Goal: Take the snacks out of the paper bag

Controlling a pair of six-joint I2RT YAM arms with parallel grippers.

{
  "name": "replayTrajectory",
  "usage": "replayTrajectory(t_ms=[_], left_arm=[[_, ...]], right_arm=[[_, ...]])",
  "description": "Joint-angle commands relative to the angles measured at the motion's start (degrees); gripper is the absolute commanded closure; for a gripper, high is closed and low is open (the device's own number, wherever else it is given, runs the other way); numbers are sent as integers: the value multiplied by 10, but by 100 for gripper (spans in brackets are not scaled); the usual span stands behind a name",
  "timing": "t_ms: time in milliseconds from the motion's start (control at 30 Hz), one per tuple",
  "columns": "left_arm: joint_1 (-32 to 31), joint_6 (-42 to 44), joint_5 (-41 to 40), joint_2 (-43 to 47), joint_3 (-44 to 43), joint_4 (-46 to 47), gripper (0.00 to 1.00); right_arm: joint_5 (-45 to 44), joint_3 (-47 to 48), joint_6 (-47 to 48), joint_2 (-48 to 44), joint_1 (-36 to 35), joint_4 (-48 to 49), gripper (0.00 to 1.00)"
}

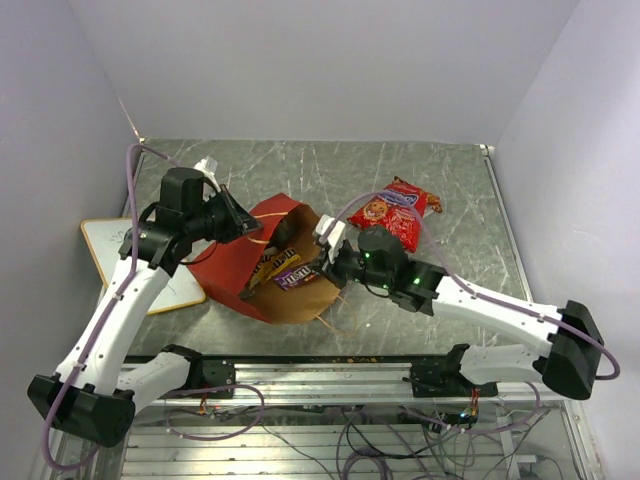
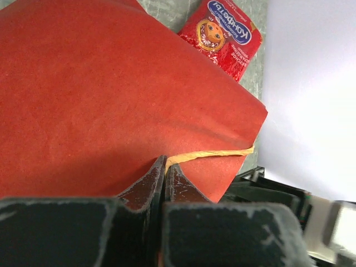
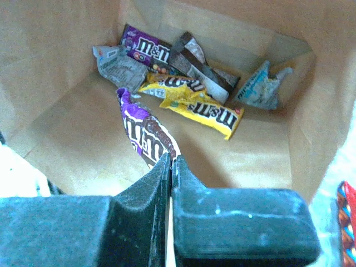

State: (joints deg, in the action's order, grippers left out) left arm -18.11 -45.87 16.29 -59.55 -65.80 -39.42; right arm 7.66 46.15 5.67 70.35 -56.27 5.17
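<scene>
The paper bag lies on its side, mouth toward the right arm. My left gripper is shut on the bag's twisted paper handle at the upper red panel, holding the mouth up. My right gripper reaches into the bag and is shut on the end of a purple candy packet. Deeper inside lie another purple packet, yellow packets, a brown one and a pale blue one. The red chip bag lies on the table outside, behind the right gripper.
A wood-framed whiteboard lies at the left, partly under the left arm. The table's metal rail runs along the near edge. White walls close in the back and both sides.
</scene>
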Motion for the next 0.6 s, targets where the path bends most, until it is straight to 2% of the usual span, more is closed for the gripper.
replayTrajectory(t_ms=[0,100,267,433,567], left_arm=[[-2,8,-3,-3,-6,-11,93],[-1,23,8,-11,-2,-13,93],[-2,35,21,-23,0,-18,93],[-2,26,33,-19,19,1,93],[-2,30,32,-16,23,-10,93]], right_arm=[[-41,90,-53,-37,-1,-210,100],[-47,171,-27,-49,-1,-322,100],[-142,262,-48,-83,-1,-430,100],[-178,305,-84,-108,-1,-458,100],[-261,308,-166,-118,-1,-450,100]])
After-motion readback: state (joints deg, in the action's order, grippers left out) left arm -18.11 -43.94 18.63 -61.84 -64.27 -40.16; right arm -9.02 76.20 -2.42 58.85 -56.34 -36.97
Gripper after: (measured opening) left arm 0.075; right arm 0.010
